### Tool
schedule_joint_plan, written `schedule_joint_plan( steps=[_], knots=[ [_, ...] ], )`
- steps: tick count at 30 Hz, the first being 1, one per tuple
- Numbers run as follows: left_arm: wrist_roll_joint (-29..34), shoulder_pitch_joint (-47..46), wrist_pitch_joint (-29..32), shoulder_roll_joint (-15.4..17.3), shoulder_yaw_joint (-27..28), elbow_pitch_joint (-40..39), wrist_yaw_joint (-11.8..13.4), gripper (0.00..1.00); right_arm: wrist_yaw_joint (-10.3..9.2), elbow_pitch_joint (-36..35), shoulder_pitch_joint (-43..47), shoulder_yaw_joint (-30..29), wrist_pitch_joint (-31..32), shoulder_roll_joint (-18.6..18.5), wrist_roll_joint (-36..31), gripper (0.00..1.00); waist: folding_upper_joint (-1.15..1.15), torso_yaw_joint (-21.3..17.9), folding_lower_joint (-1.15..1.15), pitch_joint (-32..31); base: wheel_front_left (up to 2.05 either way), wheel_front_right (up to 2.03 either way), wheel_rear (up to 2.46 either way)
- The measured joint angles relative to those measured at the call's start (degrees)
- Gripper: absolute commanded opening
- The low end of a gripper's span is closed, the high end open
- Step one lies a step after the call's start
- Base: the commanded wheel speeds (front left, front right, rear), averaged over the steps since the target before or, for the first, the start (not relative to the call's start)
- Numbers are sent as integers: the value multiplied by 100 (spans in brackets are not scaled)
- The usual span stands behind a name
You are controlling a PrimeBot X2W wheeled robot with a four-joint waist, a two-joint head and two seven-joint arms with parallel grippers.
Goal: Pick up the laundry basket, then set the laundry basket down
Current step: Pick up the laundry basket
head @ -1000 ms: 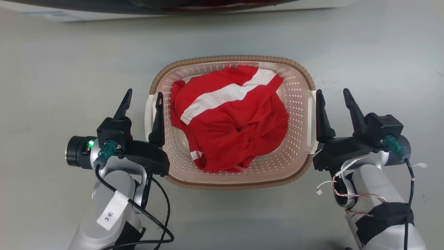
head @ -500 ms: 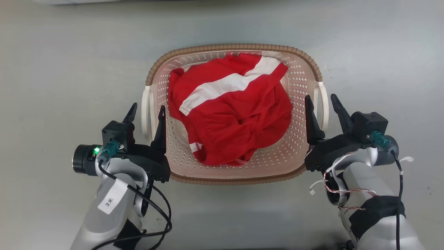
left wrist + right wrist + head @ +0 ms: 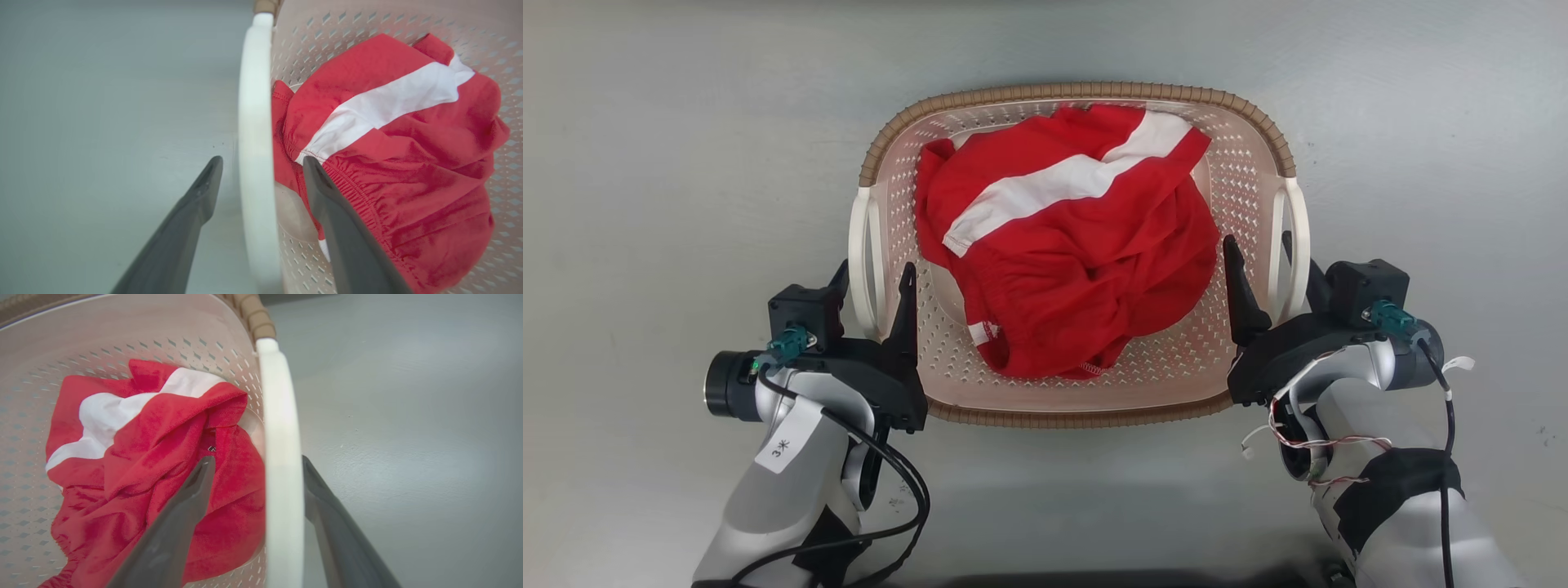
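Note:
The laundry basket is cream and perforated with a brown woven rim, and it stands on the grey floor holding a red garment with a white stripe. My left gripper is open and straddles the white left handle, one finger outside and one inside the basket. My right gripper is open around the right handle, with its outer finger close against the handle. In the wrist views the left gripper and the right gripper each have the handle bar between the fingers.
Bare grey floor lies on every side of the basket. Cables hang from both forearms at the bottom of the head view.
The head camera has tilted down, losing the white appliance at the top edge. The right gripper moved inward so that it straddles its handle, and both pairs of fingers reached further along the handles.

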Motion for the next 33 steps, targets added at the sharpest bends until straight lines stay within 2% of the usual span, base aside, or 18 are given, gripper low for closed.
schedule_joint_plan(
  steps=[7, 9, 10, 11, 12, 13, 14, 15, 16, 33],
  knots=[
    [-240, -81, 1, -2, -209, 222, -44, 100, -25, 170, -101, 214, 0, -3, 227, 100, -1, 13, 0, 9, 0, 0, 0],
    [-282, -144, 4, -3, -300, 280, -46, 100, -27, 220, -142, 274, 1, -4, 274, 90, -1, 14, 0, 10, 0, 0, 0],
    [-298, -162, 5, -4, -336, 308, -46, 96, -33, 249, -159, 304, 0, -4, 296, 80, -1, 14, 0, 10, 0, 0, 0],
    [-323, -170, 5, -8, -364, 332, -46, 79, -34, 275, -177, 331, 0, -8, 320, 62, -1, 13, 0, 11, 0, 0, 0],
    [-338, -180, 7, -9, -390, 360, -46, 49, -58, 298, -196, 353, 1, -9, 327, 48, -1, 12, 0, 11, 0, 0, 0],
    [-360, -202, 9, -9, -424, 378, -46, 39, -83, 330, -217, 371, 0, -20, 346, 44, -1, 11, 0, 12, 0, 0, 0],
    [-381, -234, 10, -9, -472, 390, -49, 0, -82, 359, -232, 394, 1, -30, 371, 37, -1, 10, 0, 13, 0, 0, 0],
    [-386, -262, 10, 2, -491, 414, -44, 0, -87, 394, -242, 405, 0, -32, 391, 15, -1, 8, 0, 13, 0, 0, 0],
    [-407, -286, 11, 49, -522, 443, -49, 0, -112, 431, -251, 419, 0, -56, 430, 0, 0, 6, 0, 13, 0, 0, 0],
    [-957, -362, 19, 76, -1109, 760, -10, 0, -222, 839, -346, 926, 1, -93, 1012, 0, 0, -34, 0, -331, 0, 0, 0]
  ],
)
